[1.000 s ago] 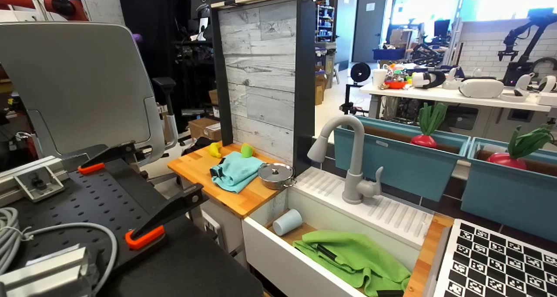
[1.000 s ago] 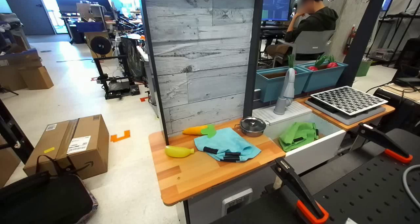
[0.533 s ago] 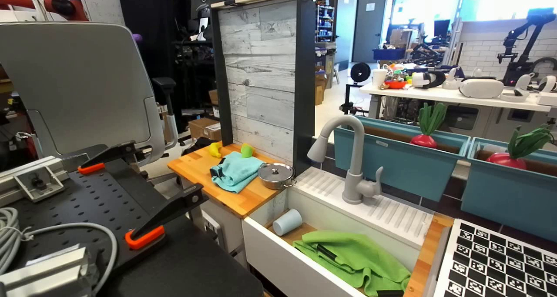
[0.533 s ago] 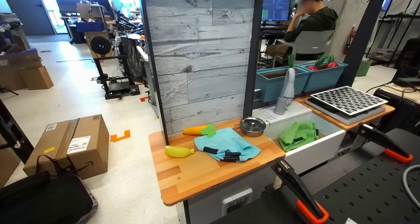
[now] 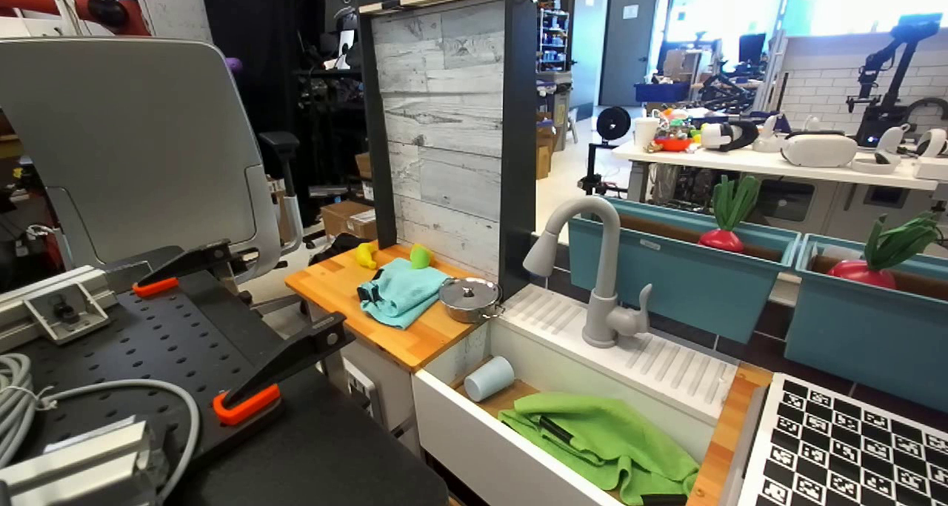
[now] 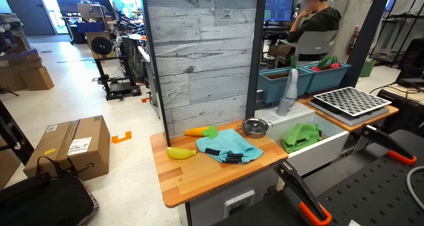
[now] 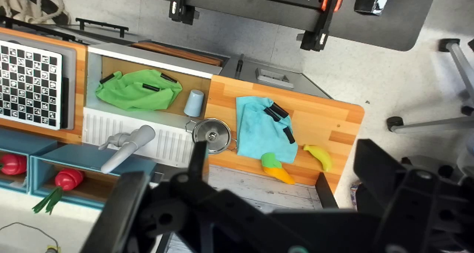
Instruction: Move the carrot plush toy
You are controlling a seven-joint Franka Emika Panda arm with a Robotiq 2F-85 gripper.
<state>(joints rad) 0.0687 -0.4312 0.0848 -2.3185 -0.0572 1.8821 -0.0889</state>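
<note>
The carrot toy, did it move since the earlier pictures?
No. In an exterior view, the carrot toy lies in the same spot by the foot of the gray panel as before.

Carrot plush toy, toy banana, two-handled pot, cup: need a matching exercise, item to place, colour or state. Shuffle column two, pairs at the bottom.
Column one
1. carrot plush toy
2. toy banana
3. two-handled pot
4. cup

Column two
A. covered, beside the ribbed drainboard
B. orange with a green top
C. on its side in the sink
D. toward the end of the wooden counter away from the sink

Pairs: 1-B, 2-D, 3-A, 4-C
</note>
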